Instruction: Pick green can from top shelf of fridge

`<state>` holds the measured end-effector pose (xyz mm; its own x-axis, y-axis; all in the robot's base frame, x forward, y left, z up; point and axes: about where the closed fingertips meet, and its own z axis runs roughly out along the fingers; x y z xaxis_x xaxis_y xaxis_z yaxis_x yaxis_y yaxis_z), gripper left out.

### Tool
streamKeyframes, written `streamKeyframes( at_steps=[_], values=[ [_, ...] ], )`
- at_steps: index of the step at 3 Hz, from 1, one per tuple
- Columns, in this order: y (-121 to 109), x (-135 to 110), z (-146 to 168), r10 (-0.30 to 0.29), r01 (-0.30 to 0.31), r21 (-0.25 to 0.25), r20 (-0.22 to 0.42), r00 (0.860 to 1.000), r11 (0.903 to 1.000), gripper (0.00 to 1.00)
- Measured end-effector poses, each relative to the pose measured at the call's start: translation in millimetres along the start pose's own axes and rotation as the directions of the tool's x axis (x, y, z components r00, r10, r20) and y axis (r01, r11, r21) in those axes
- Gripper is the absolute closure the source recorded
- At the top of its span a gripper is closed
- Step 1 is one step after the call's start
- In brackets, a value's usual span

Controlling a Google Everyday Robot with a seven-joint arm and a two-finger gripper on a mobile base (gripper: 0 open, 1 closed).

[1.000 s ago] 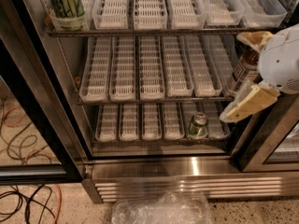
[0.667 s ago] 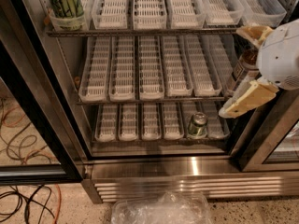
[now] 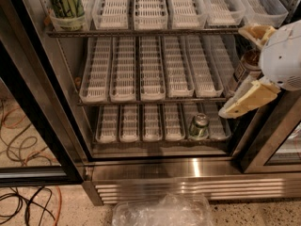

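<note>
The gripper (image 3: 247,69) is held open at the right, well apart from the green can (image 3: 66,1); the lane tray (image 3: 70,23) could probably be snagged.

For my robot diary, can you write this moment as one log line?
gripper: open, right of fridge | green can: top shelf, left lane, not held

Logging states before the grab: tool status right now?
Tool: open and empty, at the right edge beside the middle rack, well away from the green can at the left of the top shelf.
</note>
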<state>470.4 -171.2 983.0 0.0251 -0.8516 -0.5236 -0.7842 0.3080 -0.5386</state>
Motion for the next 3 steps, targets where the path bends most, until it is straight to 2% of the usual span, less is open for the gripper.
streamKeyframes(
  at_steps=[1, 2, 3],
  values=[
    [0, 1, 7, 0.096, -0.099, 0.035, 0.086, 0.992, 0.9945, 0.00],
    [-6, -12, 13, 0.207, -0.231, 0.094, 0.216, 0.954, 0.9683, 0.00],
    [-24, -39, 18, 0.257, -0.327, 0.155, 0.353, 0.899, 0.9322, 0.00]
  ],
)
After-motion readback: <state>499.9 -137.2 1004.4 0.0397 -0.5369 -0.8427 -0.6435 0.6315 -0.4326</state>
